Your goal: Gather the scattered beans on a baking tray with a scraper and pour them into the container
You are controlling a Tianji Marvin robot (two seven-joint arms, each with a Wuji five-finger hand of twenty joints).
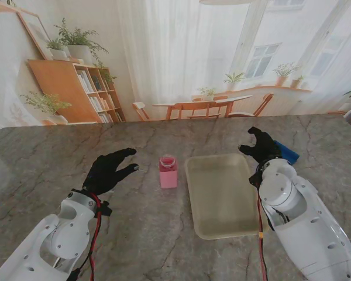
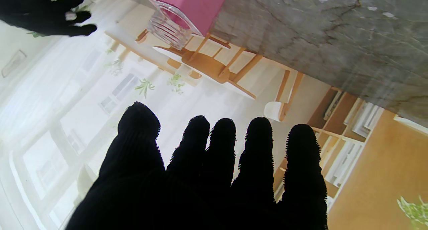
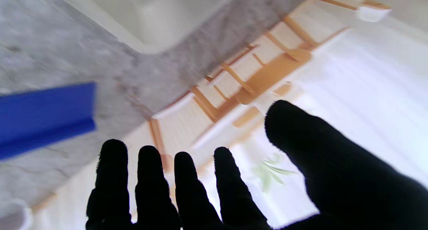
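Tray (image 1: 222, 196) sits pretty much in the middle of the marble tabletop (image 1: 164, 246), a cream baking tray lying flat with its long side running away from me. Can't make out any beans in it, it's too washed out to tell. Just to its left stands the pink container (image 1: 168, 172), upright, clear threaded neck on top, close to the tray but not touching it. On the other side, past the tray's far right corner, the blue scraper (image 1: 288, 153) lies on the tabletop, mostly hidden behind the right hand (image 1: 260, 147).

That right hand hovers near the scraper with its fingers (image 3: 112, 176) spread and loose, holding nothing; the wrist view shows the scraper lying apart from them. The left hand (image 1: 108, 170) is off to the left of the container, well apart from it, fingers (image 2: 222, 146) stretched out flat and also holding nothing.
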